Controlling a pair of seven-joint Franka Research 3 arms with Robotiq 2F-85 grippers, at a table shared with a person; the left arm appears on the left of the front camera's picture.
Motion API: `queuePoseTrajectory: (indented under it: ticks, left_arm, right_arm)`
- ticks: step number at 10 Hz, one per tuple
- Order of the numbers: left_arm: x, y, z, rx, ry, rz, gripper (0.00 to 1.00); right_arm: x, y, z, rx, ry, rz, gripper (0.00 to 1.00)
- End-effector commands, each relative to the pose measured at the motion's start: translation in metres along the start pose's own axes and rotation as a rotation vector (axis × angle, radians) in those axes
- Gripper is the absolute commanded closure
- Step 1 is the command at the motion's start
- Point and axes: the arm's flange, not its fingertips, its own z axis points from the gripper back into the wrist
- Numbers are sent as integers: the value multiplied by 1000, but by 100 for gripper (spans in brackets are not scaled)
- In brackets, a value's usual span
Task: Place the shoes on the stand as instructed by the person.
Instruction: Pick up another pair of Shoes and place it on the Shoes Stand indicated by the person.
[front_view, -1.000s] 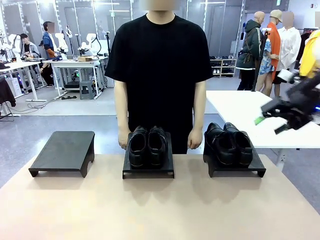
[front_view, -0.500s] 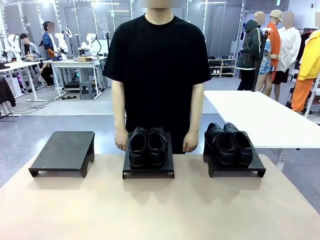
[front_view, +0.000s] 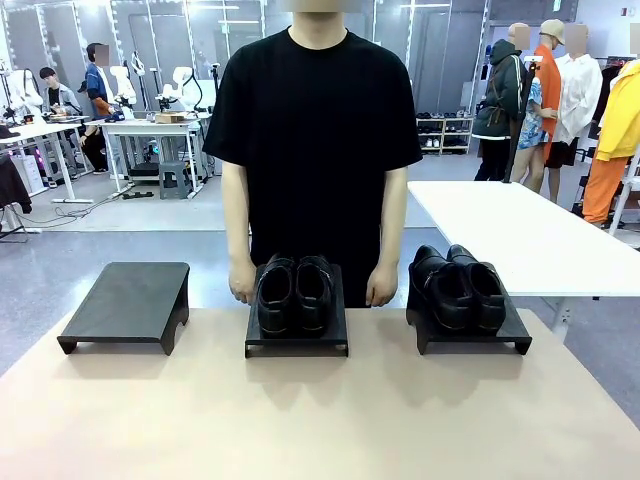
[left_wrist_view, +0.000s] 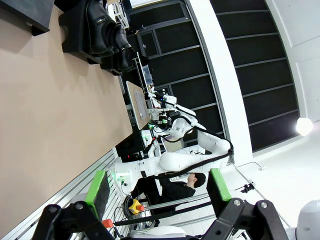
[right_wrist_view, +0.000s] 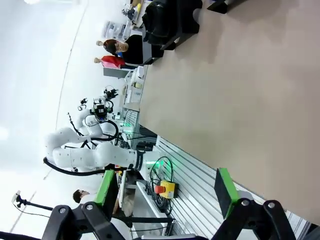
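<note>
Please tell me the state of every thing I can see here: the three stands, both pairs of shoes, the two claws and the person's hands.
Left stand: bare, nothing on it.
Middle stand: holds one pair of shoes, upright, side by side.
Right stand: holds the other pair of shoes, upright, side by side.
Left claw: open, holding nothing.
Right claw: open, holding nothing.
Person's hands: hanging down behind the middle stand, holding nothing.

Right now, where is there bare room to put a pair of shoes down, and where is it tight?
The left stand has a bare top. The near half of the table, in front of all three stands, is bare too. It is crowded on the middle stand and right stand: each holds a pair of shoes, and the person's hands hang beside the middle one.
</note>
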Motion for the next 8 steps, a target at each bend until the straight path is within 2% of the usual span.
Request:
queuePoseTrajectory:
  ticks: [1, 8]
  left_arm:
    - [2, -2, 0, -4, -9, -8, 0]
    - [2, -2, 0, -4, -9, -8, 0]
  right_arm:
    - [-5, 10, 4, -6, 1, 30, 1]
    - [-5, 10, 4, -6, 1, 30, 1]
